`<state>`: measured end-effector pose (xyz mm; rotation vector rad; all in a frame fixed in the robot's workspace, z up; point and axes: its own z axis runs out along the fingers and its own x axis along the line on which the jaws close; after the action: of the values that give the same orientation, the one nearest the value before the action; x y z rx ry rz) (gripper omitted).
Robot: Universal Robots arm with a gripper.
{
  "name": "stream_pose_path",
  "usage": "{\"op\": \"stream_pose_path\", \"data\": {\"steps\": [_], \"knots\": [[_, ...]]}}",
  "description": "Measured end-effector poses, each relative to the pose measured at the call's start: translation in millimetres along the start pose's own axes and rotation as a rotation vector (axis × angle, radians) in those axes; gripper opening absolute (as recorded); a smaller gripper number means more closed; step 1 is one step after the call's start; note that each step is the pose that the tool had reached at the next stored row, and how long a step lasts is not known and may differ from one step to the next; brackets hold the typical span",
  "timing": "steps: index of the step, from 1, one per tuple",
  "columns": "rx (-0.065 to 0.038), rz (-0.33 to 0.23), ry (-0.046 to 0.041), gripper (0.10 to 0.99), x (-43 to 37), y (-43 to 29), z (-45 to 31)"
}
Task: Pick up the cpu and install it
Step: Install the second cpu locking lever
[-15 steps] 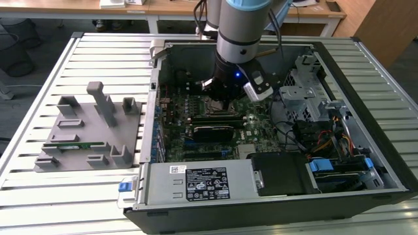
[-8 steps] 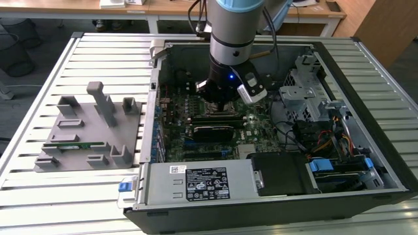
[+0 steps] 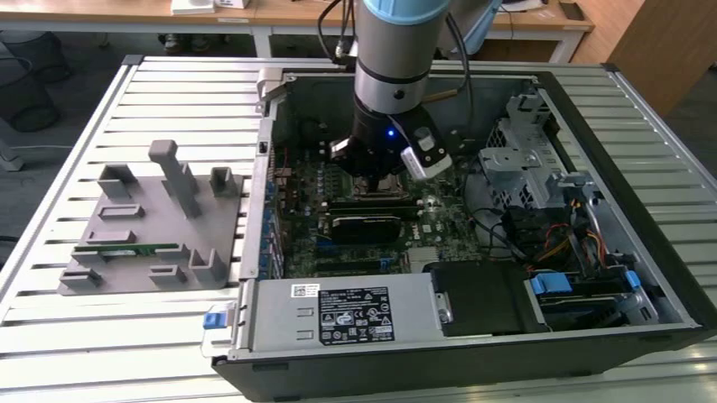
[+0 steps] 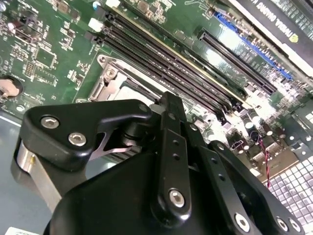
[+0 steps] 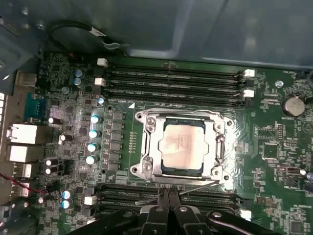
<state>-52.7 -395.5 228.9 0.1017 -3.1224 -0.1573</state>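
Inside the open black computer case (image 3: 471, 353) on the slatted metal tabletop (image 3: 67, 353), the small flat square cpu with its silvery metal top (image 5: 183, 148) already lies in the metal-framed socket (image 5: 146, 147) on the green motherboard (image 5: 274, 161). Your black gripper (image 5: 168, 198) hangs just beside that socket, fingers drawn together and holding nothing. Judge the seating before anything else: the chip looks flat and square within the frame, its dark edge showing mainly along the top and bottom.
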Motion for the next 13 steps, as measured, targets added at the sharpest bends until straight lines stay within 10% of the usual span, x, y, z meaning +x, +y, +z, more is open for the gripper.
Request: {"op": "stream_pose_path", "data": {"steps": [13], "knots": [[-0.028, 0.0, 0.0041, 0.106, 6.9, -8.3, 5.4]]}}
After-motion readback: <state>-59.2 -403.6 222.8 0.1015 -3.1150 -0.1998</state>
